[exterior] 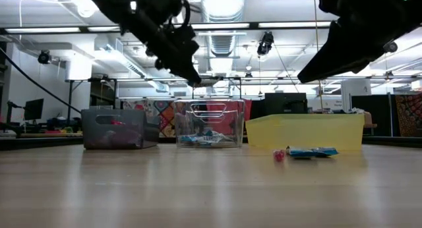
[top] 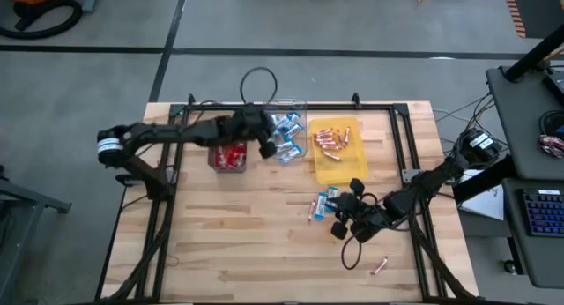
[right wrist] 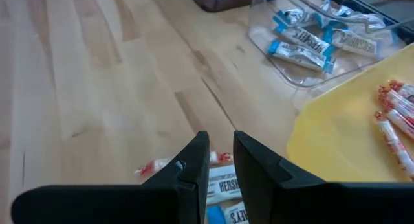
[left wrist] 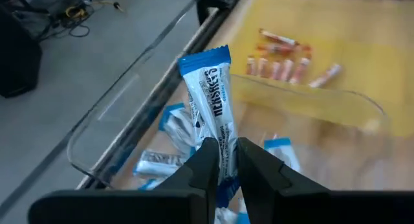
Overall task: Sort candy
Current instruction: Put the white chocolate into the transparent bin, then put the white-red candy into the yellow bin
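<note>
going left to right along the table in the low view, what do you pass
dark tray → clear tray → yellow tray, with a small pinkish candy and then a blue-and-white bar lying on the table in front of it

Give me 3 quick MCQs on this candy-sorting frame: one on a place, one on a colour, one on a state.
1. Where is the left gripper?
A. over the clear tray
B. at the table's near edge
C. off the table

2. What colour is the tray holding the pinkish-copper sticks?
A. dark
B. yellow
C. green

3. What is the left gripper doing?
A. open and empty
B. shut on a red packet
C. shut on a blue-and-white bar

Answers:
1. A: the high view shows it above the clear tray.
2. B: the sticks lie in the yellow tray.
3. C: the left wrist view shows the blue-and-white bar pinched between its fingers.
</note>
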Controlling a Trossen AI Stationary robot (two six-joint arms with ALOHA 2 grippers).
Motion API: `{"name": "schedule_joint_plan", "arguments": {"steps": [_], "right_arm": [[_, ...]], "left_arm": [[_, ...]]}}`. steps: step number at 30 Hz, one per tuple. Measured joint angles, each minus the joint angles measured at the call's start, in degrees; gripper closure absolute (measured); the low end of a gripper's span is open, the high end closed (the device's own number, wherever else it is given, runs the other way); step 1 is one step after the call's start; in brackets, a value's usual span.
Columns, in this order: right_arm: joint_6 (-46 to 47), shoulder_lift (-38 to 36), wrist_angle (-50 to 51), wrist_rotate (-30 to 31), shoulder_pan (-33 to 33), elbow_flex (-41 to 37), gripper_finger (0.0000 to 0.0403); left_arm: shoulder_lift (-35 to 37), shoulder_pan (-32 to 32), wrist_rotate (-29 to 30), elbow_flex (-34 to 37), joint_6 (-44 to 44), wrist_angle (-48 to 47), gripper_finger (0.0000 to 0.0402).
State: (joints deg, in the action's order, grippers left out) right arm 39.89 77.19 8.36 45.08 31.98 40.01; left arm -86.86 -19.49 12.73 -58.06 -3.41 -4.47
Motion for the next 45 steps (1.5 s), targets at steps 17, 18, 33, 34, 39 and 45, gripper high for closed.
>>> {"name": "schedule_joint_plan", "arguments": {"steps": [17,18,33,34,39,45], "right_arm": [[-6.4,-3.8,0.2,0.1,-1.2,0.0,0.0339],[-6.6,-3.9,0.3,0.1,-1.3,0.0,0.0339],[-3.1,-4.0,0.3,-0.6,-1.3,0.0,0.0339],[-2.1,-4.0,0.3,-1.3,-1.3,0.0,0.0339],[4.2,-4.0,0.5,-8.8,-1.7,0.2,0.0339],[12.1,-4.1,2.8,-21.4,-5.0,2.8,0.0339]], "left_arm": [[-8.0,-7.4,-6.1,0.0,1.3,6.6,0.0361],[-8.1,-7.4,-6.1,0.0,1.4,6.8,0.0359],[-7.3,-6.2,-6.6,0.0,4.3,5.9,0.0269],[-6.9,-5.7,-7.2,0.0,4.3,5.5,0.0267],[-3.3,-0.8,-7.7,0.0,4.6,4.5,0.0265],[-0.1,8.3,-7.7,0.0,4.3,4.6,0.0273]]}}
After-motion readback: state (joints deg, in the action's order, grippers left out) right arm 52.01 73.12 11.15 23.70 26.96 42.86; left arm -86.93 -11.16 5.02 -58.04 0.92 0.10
